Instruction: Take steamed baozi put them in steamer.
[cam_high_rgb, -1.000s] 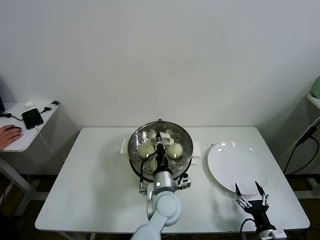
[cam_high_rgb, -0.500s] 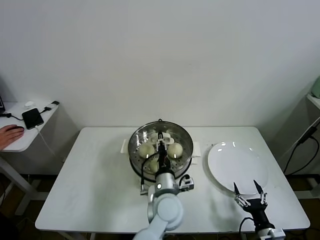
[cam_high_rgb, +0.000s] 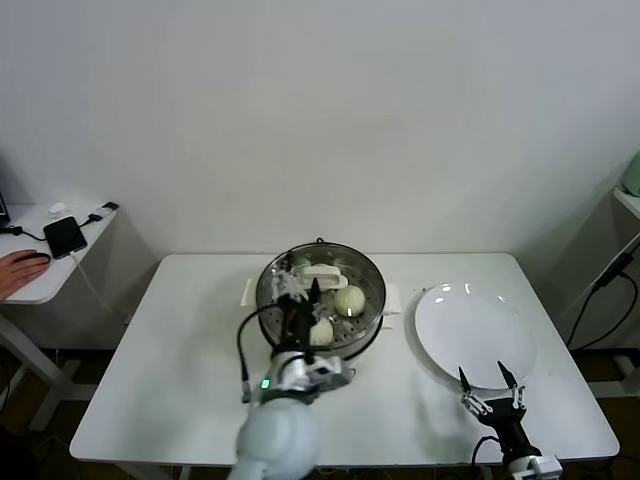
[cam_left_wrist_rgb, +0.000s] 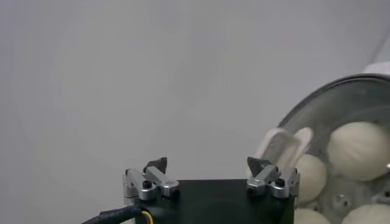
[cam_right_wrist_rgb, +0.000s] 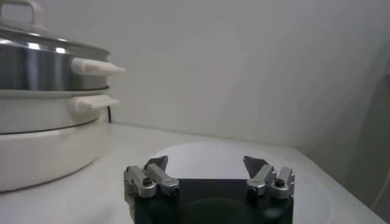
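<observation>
The steel steamer (cam_high_rgb: 372, 280) stands mid-table with cream baozi on its perforated tray: one at the right (cam_high_rgb: 349, 298), one at the near side (cam_high_rgb: 320, 332). My left gripper (cam_high_rgb: 299, 292) hangs open and empty over the steamer's near-left part, hiding some of the tray. In the left wrist view the left gripper (cam_left_wrist_rgb: 207, 164) holds nothing, and the steamer (cam_left_wrist_rgb: 317, 100) shows off to one side with several baozi (cam_left_wrist_rgb: 359, 149) inside. My right gripper (cam_high_rgb: 490, 378) is open and empty at the near edge of the white plate (cam_high_rgb: 470, 325).
The plate (cam_right_wrist_rgb: 244, 155) is bare and lies right of the steamer (cam_right_wrist_rgb: 42, 122). White side handles (cam_high_rgb: 392, 297) stick out from the steamer. A side table (cam_high_rgb: 40, 265) with a phone and a person's hand stands far left.
My left gripper opened, let go of the handle of the steamer's glass lid and swung back toward the left. The right gripper drifted slightly nearer and left.
</observation>
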